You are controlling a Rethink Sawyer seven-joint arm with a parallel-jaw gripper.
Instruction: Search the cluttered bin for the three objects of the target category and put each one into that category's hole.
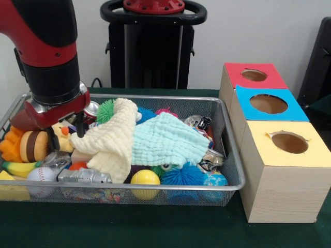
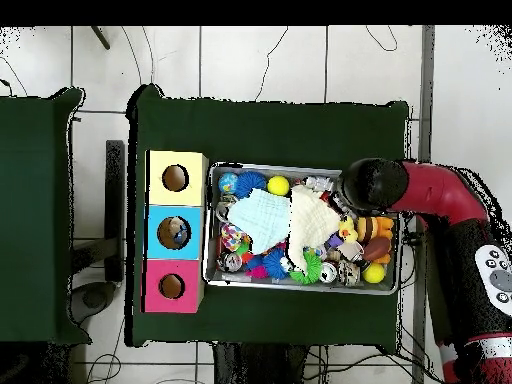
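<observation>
The bin [image 1: 155, 98] is a silver wire-mesh basket full of toys; it also shows in the overhead view [image 2: 305, 168]. A pale yellow cloth [image 1: 111, 139] and a mint cloth [image 1: 165, 142] lie over the middle of the pile. My gripper [image 1: 66, 135] is down in the bin's left part, open. Its black fingers [image 1: 53, 140] are in front of a yellow plush duck [image 1: 63, 135], right by the yellow cloth's corner. In the overhead view the arm [image 2: 375, 185] hides the gripper. The red-topped hole [image 1: 254, 75] is in the farthest box, to the right of the bin; it also shows in the overhead view [image 2: 171, 286].
Blue-topped [image 1: 268, 104] and yellow-topped [image 1: 289, 142] boxes stand in front of the red one. The bin also holds a burger toy [image 1: 33, 146], banana [image 1: 20, 168], baseball [image 1: 41, 175], yellow ball [image 1: 145, 178], blue spiky ball [image 1: 182, 175], globe ball [image 1: 214, 180], green spiky ball [image 1: 106, 109] and silver toy [image 1: 85, 176].
</observation>
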